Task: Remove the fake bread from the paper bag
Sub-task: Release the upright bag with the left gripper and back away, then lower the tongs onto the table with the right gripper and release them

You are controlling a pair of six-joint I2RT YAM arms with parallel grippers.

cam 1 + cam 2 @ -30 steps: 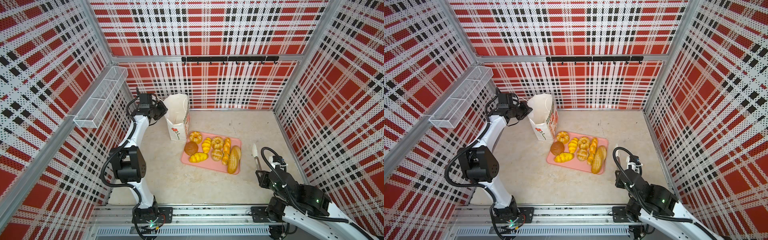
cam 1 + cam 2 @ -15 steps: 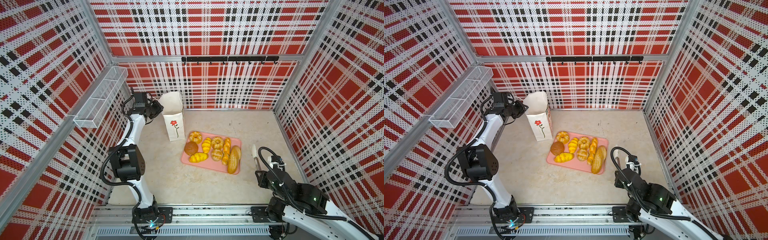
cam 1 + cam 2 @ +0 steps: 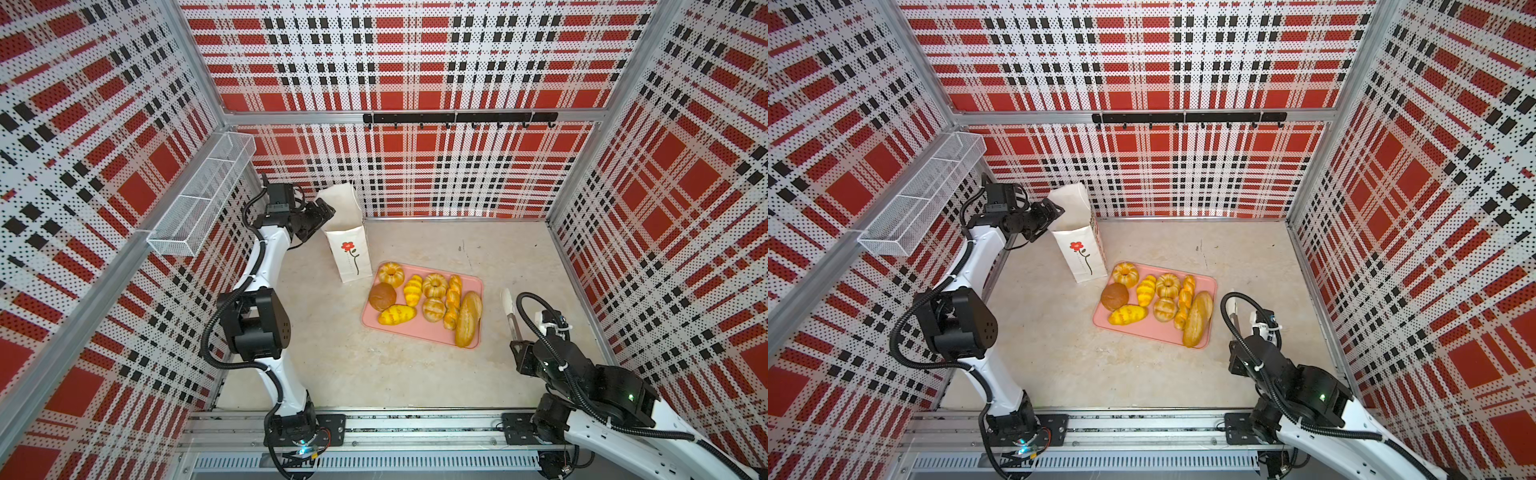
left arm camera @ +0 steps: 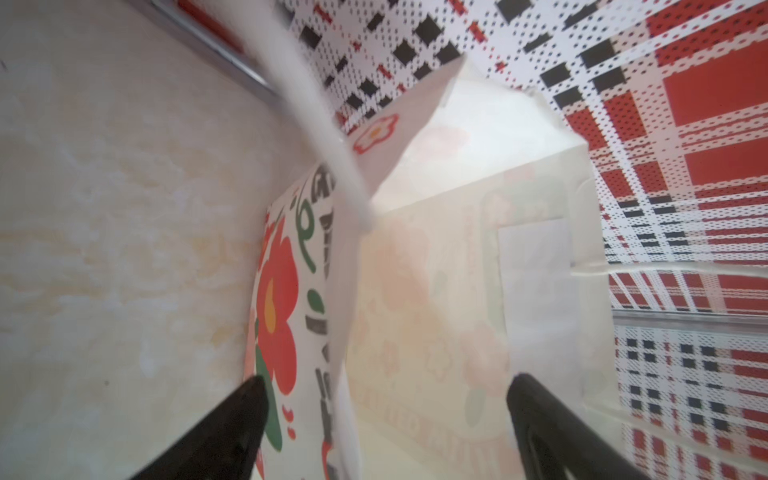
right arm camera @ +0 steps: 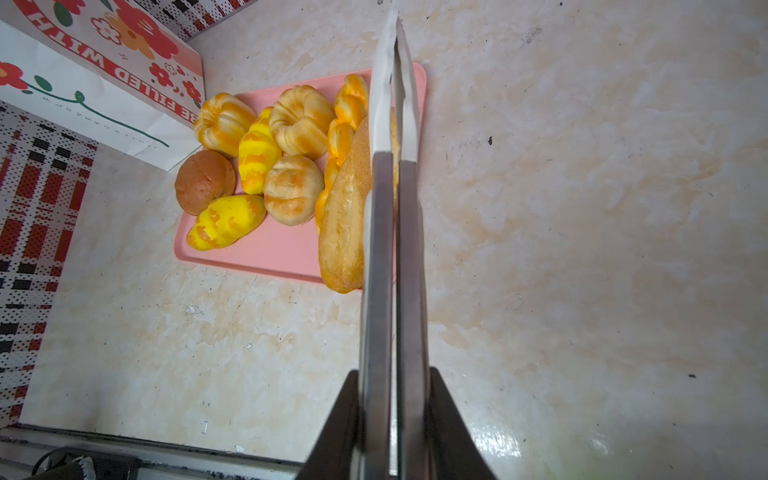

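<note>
**Left gripper (image 3: 319,222) (image 3: 1047,222) lets go of the paper bag (image 3: 349,249) (image 3: 1081,253)**

Clenched on the tilted bag a second ago, the fingers are now spread wide. The bag has swung upright and turned its single-flower side toward both top views. It stands just beside the far-left corner of the pink tray (image 3: 415,329) (image 3: 1142,327), with the left gripper on the side of it away from the tray. In the left wrist view one bag wall (image 4: 436,291) runs between the two parted fingers (image 4: 245,399), and neither is pinching it.

All the fake bread (image 3: 433,309) lies on the tray, eight pieces in total:
- two ring buns (image 3: 390,274)
- one dark brown bun (image 3: 382,296)
- one croissant (image 3: 412,289)
- one striped loaf (image 3: 397,314)
- one round roll (image 5: 293,189)
- one twist (image 3: 453,297)
- one baguette (image 3: 468,318)

Just right of the tray, the right gripper (image 3: 517,338) (image 5: 394,378) is clamped on one pair of tongs (image 3: 509,309) (image 5: 390,249). The tongs' arms are pressed together and carry nothing.
</note>
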